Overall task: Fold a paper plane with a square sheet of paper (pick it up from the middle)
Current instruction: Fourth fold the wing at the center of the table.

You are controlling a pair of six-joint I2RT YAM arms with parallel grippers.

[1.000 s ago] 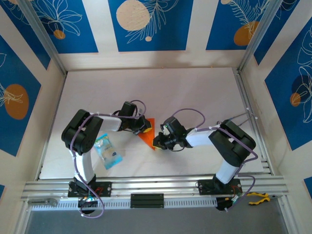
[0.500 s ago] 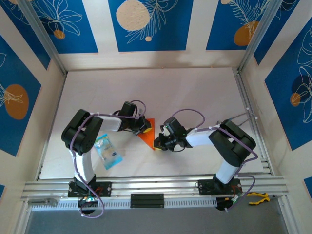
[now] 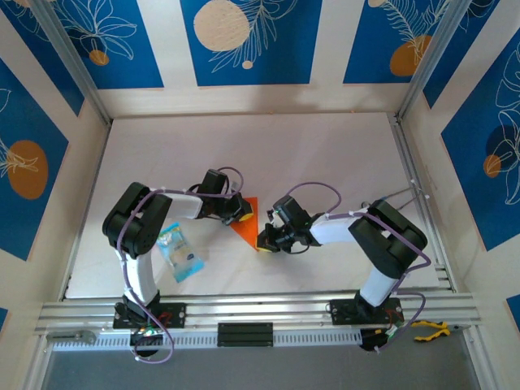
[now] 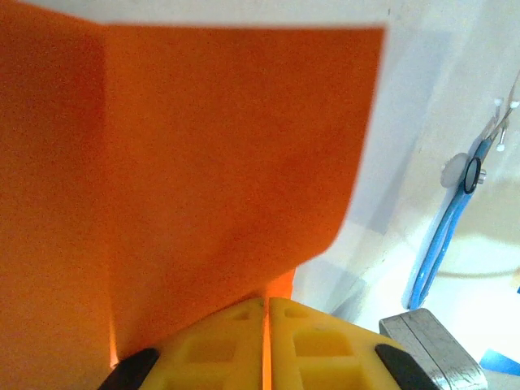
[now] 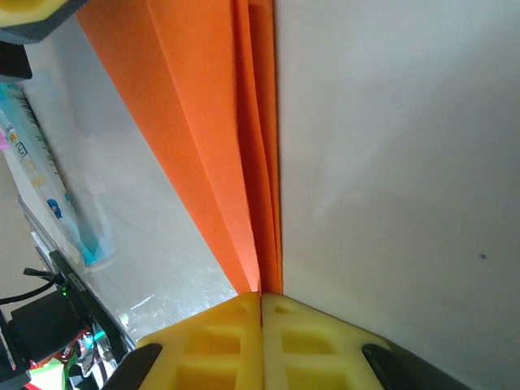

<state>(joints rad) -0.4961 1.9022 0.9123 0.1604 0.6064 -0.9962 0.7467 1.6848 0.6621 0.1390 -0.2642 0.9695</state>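
The square sheet of paper is bright orange and folded into a narrow pointed shape, held off the white table near its middle. My left gripper is shut on its wide end; in the left wrist view the yellow fingers pinch a thin orange edge at the gripper, and the paper fans upward with a crease. My right gripper is shut on the pointed end. In the right wrist view the paper's stacked layers run down into the closed gripper.
A small blue and clear plastic packet lies by the left arm, and it is the packet at the left in the right wrist view. An aluminium rail runs along the near edge. Yellow-handled pliers lie beyond it at the right.
The right gripper's jaws have closed fully on the paper's pointed end and edged slightly towards the near right. The left gripper and its hold are unchanged.
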